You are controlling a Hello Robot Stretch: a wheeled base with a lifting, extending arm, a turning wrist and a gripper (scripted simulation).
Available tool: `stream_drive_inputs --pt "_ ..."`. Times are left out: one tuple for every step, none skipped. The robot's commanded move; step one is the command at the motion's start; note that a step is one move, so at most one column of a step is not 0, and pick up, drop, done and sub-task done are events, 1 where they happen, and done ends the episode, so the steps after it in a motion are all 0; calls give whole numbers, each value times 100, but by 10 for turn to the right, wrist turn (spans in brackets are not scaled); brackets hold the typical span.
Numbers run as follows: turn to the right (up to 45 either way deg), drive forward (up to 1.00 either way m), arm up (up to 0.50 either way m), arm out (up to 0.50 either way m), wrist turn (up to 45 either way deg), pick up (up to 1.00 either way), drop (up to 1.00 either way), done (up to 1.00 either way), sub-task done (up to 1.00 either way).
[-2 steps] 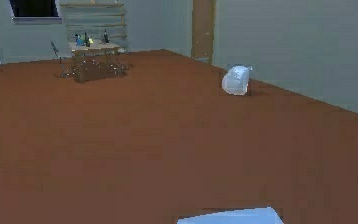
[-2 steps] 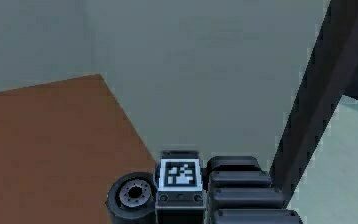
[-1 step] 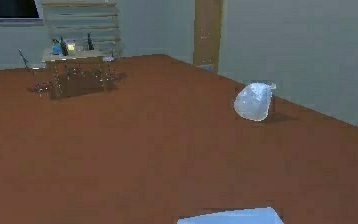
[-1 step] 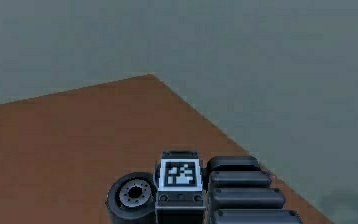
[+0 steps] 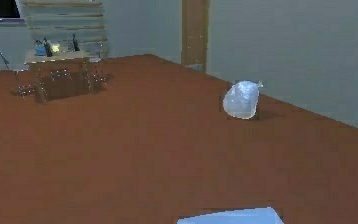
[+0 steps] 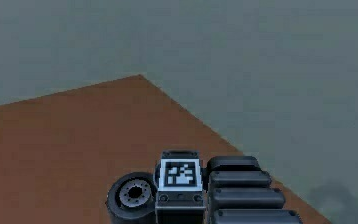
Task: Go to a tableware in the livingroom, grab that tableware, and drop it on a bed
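Lying on the brown floor (image 5: 137, 160) in the forward view's right half is a pale, glassy lump (image 5: 243, 100), rounded and whitish, with a small nub at its top right. It sits near the grey wall (image 5: 297, 50) that runs along that side, well apart from everything else. Its shape is too vague to say whether it is the tableware. Far back, at the middle of the top edge, a wooden post (image 5: 195, 35) stands upright against the wall. At the top left is a wooden stand (image 5: 62, 45) with slatted boards above and a shelf carrying a few small blue and dark things, too small to name; more small dark bits show under it, near the floor. At the bottom edge, right of the middle, a flat white slab (image 5: 230, 215) juts into the picture, cut off by the frame, so what it is cannot be told. In the arm side view the arm (image 6: 242, 190) shows at the bottom edge as a stack of dark ribbed blocks, with a marker (image 6: 180, 173), white with black marks, just left of them. Left of the marker is the gripper (image 6: 132, 197), seen as a round dark body; its fingers cannot be made out, so neither their state nor whether they hold anything can be told. Behind it the floor runs out to a corner against grey walls.
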Motion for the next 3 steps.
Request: stream_drive_inputs --pt "0 100 0 0 0 0 0 0 0" --pt "0 100 0 0 0 0 0 0 0" --pt "0 75 0 0 0 0 0 0 0"
